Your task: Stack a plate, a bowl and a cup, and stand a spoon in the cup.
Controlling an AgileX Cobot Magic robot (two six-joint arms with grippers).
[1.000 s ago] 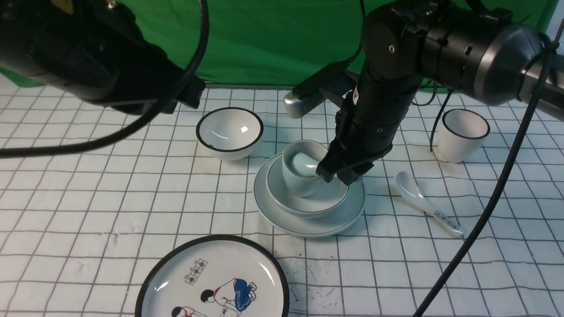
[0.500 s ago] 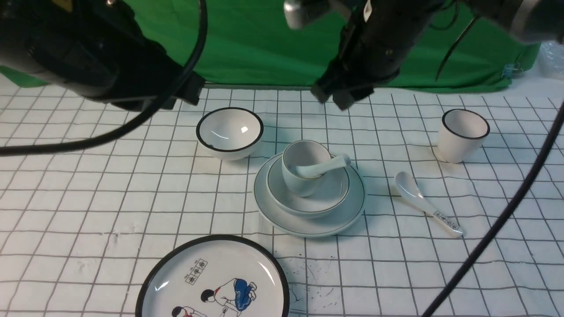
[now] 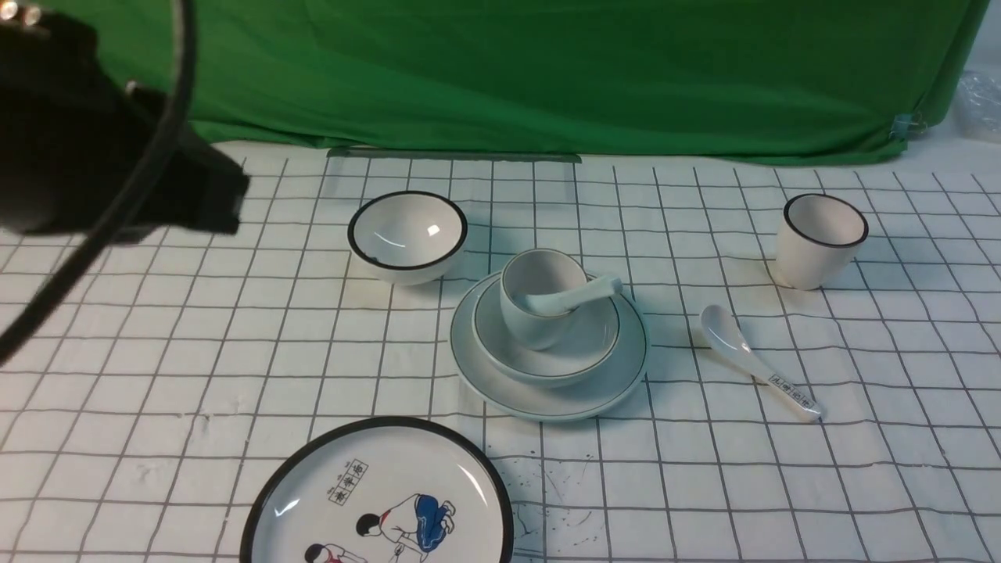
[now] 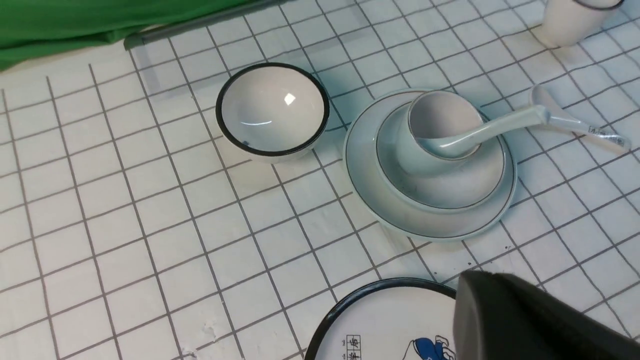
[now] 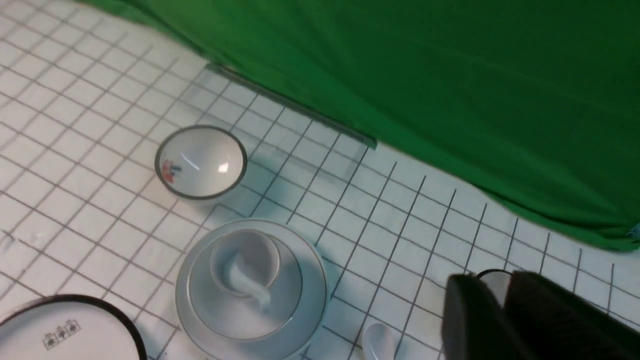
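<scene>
spoon (image 3: 575,295) in cup (image 3: 532,328), cup in bowl (image 3: 588,353), bowl on plate (image 3: 547,400)

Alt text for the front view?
Centre of a gridded tablecloth: a spoon leans in a cup, which stands in a bowl on a plate. Around them sit a black-rimmed bowl, a black-rimmed cup, a printed spoon and a cartoon plate.
</scene>
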